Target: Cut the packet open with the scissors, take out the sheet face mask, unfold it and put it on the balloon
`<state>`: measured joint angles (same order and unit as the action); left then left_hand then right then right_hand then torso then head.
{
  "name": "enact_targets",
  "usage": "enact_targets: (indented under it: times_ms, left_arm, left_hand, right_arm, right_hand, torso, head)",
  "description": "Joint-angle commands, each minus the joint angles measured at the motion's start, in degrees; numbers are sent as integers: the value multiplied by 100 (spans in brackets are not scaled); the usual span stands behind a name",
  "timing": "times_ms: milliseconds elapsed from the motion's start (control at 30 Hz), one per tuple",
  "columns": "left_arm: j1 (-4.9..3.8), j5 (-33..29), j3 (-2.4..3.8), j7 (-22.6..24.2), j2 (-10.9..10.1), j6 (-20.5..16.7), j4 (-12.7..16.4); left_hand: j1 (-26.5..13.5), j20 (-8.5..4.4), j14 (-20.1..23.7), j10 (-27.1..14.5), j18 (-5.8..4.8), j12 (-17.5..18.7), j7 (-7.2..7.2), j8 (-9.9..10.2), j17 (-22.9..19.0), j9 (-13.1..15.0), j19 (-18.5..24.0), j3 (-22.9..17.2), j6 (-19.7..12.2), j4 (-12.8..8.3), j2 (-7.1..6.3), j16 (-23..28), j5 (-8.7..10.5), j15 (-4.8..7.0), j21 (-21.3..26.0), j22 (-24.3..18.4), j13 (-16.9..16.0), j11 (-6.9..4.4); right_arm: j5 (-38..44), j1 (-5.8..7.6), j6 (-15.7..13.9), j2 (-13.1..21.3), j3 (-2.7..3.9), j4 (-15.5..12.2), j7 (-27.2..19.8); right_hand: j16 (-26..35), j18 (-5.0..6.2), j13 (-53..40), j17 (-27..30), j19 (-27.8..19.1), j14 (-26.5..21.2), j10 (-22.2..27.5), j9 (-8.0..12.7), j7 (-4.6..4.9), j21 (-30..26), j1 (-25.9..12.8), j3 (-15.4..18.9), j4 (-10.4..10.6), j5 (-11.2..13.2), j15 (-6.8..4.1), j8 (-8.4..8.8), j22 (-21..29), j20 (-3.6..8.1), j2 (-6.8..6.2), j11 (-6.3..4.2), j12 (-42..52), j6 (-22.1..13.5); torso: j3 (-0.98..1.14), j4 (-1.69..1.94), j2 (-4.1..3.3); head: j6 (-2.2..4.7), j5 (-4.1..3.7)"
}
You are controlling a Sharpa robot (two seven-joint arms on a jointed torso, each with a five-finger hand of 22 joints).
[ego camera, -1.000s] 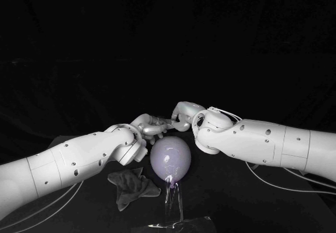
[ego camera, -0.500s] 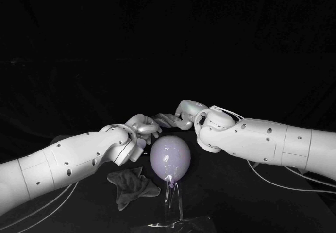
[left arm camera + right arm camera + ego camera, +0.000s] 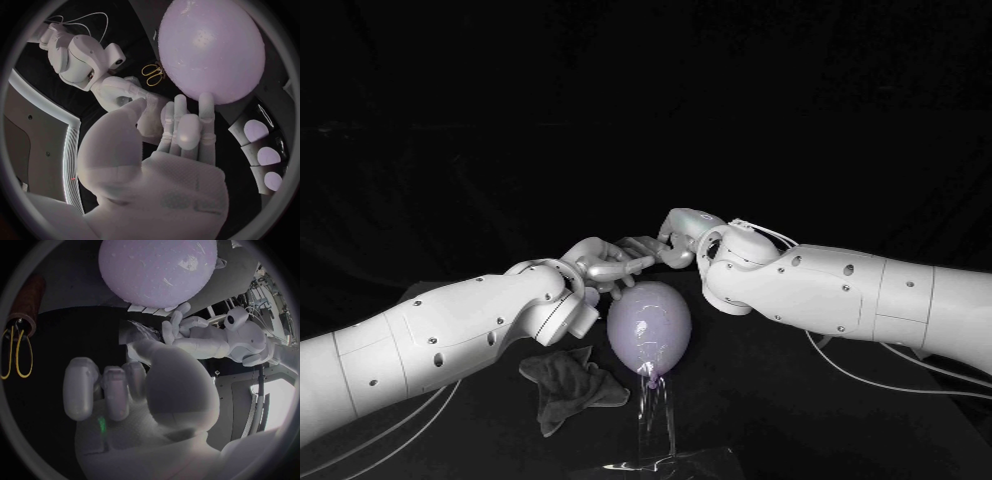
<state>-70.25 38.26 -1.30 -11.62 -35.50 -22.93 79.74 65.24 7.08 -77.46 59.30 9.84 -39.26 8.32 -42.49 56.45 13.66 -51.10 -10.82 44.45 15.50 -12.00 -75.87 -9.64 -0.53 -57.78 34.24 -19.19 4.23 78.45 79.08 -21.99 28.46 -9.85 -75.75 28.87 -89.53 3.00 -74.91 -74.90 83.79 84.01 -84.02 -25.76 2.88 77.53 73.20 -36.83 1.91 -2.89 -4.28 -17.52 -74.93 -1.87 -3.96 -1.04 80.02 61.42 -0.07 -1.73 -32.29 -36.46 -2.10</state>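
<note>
left hand [image 3: 606, 262] has moved back toward right hand [image 3: 669, 241] beyond balloon [image 3: 651, 325]; cannot tell either grip.

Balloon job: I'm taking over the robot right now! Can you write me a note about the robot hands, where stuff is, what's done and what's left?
Hands: left robot hand and right robot hand are close together just beyond the balloon; I cannot tell whether either holds anything.
Things: balloon upright on its clear stand, bare. The scissors are in a brown holder, in no hand. A crumpled grey cloth lies beside the stand.
Done: unclear whether the packet is cut.
Left: mask onto the balloon.
</note>
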Motion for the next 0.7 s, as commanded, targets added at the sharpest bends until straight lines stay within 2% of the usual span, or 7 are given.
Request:
enact_targets:
  times_ms: [33, 200, 433, 467, 567, 667, 700]
  left_arm:
    - [-9, -69, 7, 328, 31, 76, 59]
    - [-9, -67, 8, 316, 88, 31, 75]
    - [-9, -18, 10, 83, 194, -56, 17]
    - [-9, -13, 10, 40, 205, -67, 1]
    - [-9, -5, 10, -56, 225, -93, -52]
    - [-10, -13, 11, -121, 238, -102, -94]
    - [-10, -16, 11, -146, 243, -105, -109]
  left_hand:
    - [-190, -2, 39, 0, 71, 16, 20, 35, -70, -43, -37, 1149, 38, 156, 268, 59, 242, -23, 39, -30, 4, -3]
    - [-374, -1, 45, -6, 72, 15, 12, 43, -92, -56, -46, 1525, 38, 166, 309, 72, 611, -21, 49, -40, 2, 13]
    - [-822, -11, -121, 93, 77, -44, -29, 4, 194, -56, -99, 1541, 130, 163, 557, -78, 614, 9, 23, -38, -20, -20]
    - [-992, -29, -270, 197, 66, -100, -71, -42, 471, -43, -202, 1440, 220, 171, 864, -227, 598, 44, -66, 56, -42, -61]
    - [-1309, -89, -472, 353, -14, -171, -161, -104, 842, -27, -566, 1274, 358, 143, 1369, -436, 592, 126, -419, 529, -75, -134]
    - [-1434, -143, -596, 481, -76, -213, -233, -149, 1085, -13, -819, 902, 470, 160, 1646, -566, 584, 189, -693, 897, -100, -196]
    - [-1447, -165, -614, 516, -82, -212, -259, -154, 1102, -12, -836, 656, 496, 128, 1582, -579, 587, 215, -736, 936, -105, -201]
  right_arm:
    - [76, 2, -19, -25, 4, 18, 70]
    - [86, 0, -6, -51, 4, 25, 85]
    - [153, -3, 10, -70, 4, -19, 115]
    - [167, -3, 7, -69, 4, -33, 120]
    - [208, -6, 2, -62, 3, -72, 135]
    - [242, -8, -7, -53, 3, -102, 148]
    - [254, -9, -11, -49, 3, -113, 152]
  right_hand:
    - [-28, -61, -856, -1436, 208, 583, -264, -341, 13, 20, -34, -40, -11, -18, -33, -564, -1190, 17, 37, -24, 30, 48]
    - [-26, -61, -858, -1428, 208, 582, -265, -342, 13, 19, -41, -51, -18, -21, -34, -569, -1190, 17, 36, -24, 32, 47]
    - [-26, -61, -858, -1428, 208, 582, -265, -342, 13, 19, -41, -51, -18, -21, -34, -569, -1190, 17, 36, -24, 32, 47]
    - [-26, -61, -858, -1428, 208, 582, -265, -342, 13, 19, -41, -51, -18, -21, -34, -569, -1190, 17, 36, -24, 32, 47]
    - [-26, -61, -858, -1428, 208, 582, -265, -342, 13, 19, -41, -51, -18, -21, -34, -569, -1190, 17, 36, -24, 32, 47]
    - [-26, -61, -858, -1428, 208, 582, -265, -342, 13, 19, -41, -51, -18, -21, -34, -569, -1190, 17, 36, -24, 32, 47]
    - [-26, -61, -858, -1428, 208, 582, -265, -342, 13, 19, -41, -51, -18, -21, -34, -569, -1190, 17, 36, -24, 32, 47]
  torso:
    - [-1, -1, -2]
    - [1, 1, 1]
    - [4, -9, 0]
    - [6, -8, -1]
    - [7, -5, 0]
    - [6, -5, 2]
    - [4, -3, 1]
  head:
    - [3, -10]
    - [-1, -6]
    - [5, 3]
    - [5, 2]
    - [5, 1]
    - [3, -1]
    - [1, -2]
